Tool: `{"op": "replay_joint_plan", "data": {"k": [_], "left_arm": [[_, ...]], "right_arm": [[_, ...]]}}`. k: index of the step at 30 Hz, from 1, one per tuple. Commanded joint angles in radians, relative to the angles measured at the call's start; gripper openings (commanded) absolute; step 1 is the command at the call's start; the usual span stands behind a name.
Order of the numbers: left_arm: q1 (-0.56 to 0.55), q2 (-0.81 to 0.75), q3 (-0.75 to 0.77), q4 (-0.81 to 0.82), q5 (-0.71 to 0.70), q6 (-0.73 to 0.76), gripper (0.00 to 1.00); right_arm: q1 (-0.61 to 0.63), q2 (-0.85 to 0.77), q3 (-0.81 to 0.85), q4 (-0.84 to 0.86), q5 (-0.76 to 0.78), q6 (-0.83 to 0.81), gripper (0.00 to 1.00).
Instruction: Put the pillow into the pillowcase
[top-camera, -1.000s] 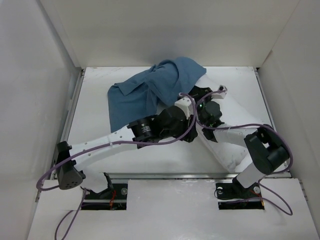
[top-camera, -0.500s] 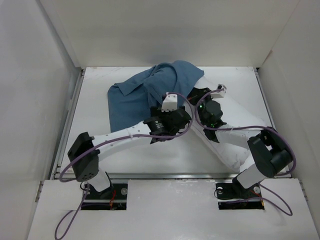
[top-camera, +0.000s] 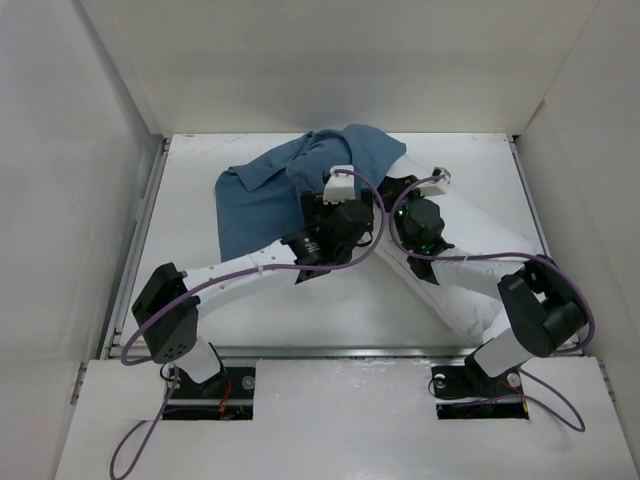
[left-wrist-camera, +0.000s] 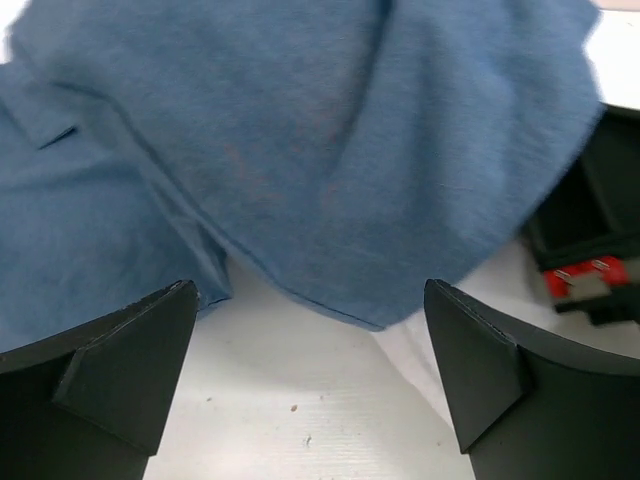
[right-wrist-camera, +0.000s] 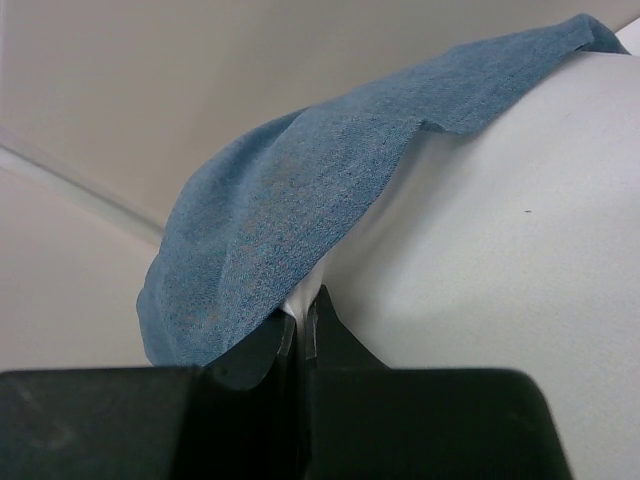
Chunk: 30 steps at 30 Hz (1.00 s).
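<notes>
L gripper (left-wrist-camera: 310, 300) gapes wide, empty, w/ pillowcase (left-wrist-camera: 300, 130) hem lying crosswise just ahead of its tips, cloth draped over far end of pillow (top-camera: 455, 300), which slants near-right to far-centre; R gripper (right-wrist-camera: 300, 325) looks pinched shut on that hem

My left arm (top-camera: 250, 268) is bent at the elbow on the near left and reaches diagonally forward and right. My left wrist (top-camera: 335, 225) is pitched downward. My left gripper (left-wrist-camera: 308, 300) is spread wide, with nothing between its fingers. My right arm (top-camera: 535, 308) is folded at the near right and reaches forward and left. My right wrist (top-camera: 418, 222) lies just beside the left one. My right gripper (right-wrist-camera: 298, 322) has its jaws pressed together.
</notes>
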Motion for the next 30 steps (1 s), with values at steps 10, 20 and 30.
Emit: {"op": "replay_joint_plan", "data": {"k": [10,20,30], "left_arm": [[0.029,0.029,-0.016,0.192,0.097,0.141,0.95],[0.068,0.122,0.073,0.147,0.059,0.148,0.30],[-0.043,-0.071,0.050,0.121,0.457,0.142,0.00]], "right_arm": [[-0.017,-0.098,0.057,0.053,-0.007,-0.001,0.00],[-0.017,-0.127,0.039,0.021,0.013,-0.010,0.00],[-0.005,-0.025,0.066,0.102,0.123,0.020,0.00]]}}
